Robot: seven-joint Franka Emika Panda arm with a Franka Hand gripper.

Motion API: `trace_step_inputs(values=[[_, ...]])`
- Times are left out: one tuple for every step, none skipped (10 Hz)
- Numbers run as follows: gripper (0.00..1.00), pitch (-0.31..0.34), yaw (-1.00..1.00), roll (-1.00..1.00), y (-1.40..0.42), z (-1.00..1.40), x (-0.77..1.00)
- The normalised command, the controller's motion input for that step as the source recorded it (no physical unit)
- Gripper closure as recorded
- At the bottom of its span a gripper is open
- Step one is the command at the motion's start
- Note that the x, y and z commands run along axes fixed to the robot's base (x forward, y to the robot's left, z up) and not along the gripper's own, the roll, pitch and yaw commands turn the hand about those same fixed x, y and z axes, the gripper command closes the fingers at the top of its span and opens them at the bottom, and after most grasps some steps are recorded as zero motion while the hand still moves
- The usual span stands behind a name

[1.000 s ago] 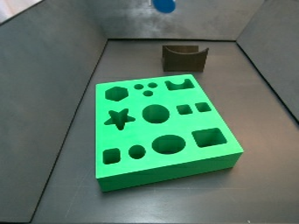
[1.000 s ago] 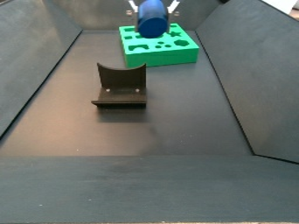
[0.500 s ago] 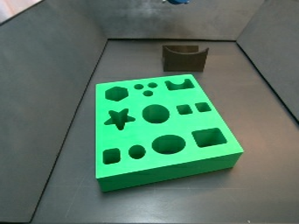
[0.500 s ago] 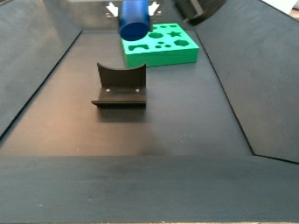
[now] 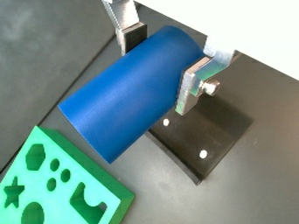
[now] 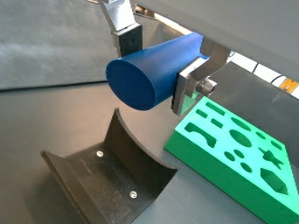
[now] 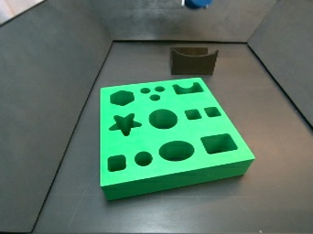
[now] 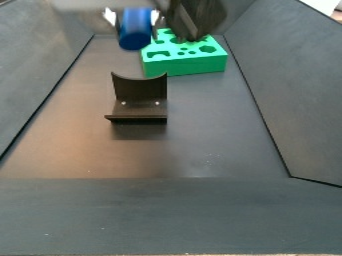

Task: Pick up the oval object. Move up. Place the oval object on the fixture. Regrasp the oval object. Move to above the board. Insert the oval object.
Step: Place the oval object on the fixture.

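End effector (image 5: 165, 56) high above the fixture (image 6: 108, 171), fingers (image 5: 197, 81) clamped on the oval object (image 5: 125, 103)

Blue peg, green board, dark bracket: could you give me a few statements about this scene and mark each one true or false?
1. The hand holds the blue oval object between its two silver fingers. True.
2. The oval object already sits in the board. False: the board's holes all show empty, and the peg is up in the air, as a side view shows.
3. The fixture has nothing resting in its curved notch. True.
4. The board is red. False: it is bright green.
5. The fixture stands on top of the board. False: it stands on the dark floor, apart from the board.
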Motion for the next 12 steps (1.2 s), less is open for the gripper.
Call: trace_step_inputs(values=[[1.0,0.043,-0.1,-1.0,0.07,-1.0,0.11],[1.0,0.057,-0.11,-1.0,0.07,-1.0,0.11],[1.0,0.075,-0.12,-1.0,0.08,-1.0,0.12],[1.0,0.077,-0.12,-0.87,0.09,-1.0,0.14],[1.0,0.067,-0.12,-0.7,0.1,-1.0,0.15],[1.0,0.059,-0.12,-0.58,0.1,-1.0,0.15],[1.0,0.047,-0.12,-0.36,0.11,-1.0,0.17],[1.0,0.033,-0.11,-0.25,0.1,-1.0,0.18],[1.0,0.019,-0.11,-0.18,0.09,-0.81,0.15],[1.0,0.013,-0.1,-0.13,0.07,-0.55,0.12],[1.0,0.005,-0.09,-0.08,0.04,-0.5,0.08],[1.0,0.003,-0.08,-0.07,0.04,-0.5,0.07]])
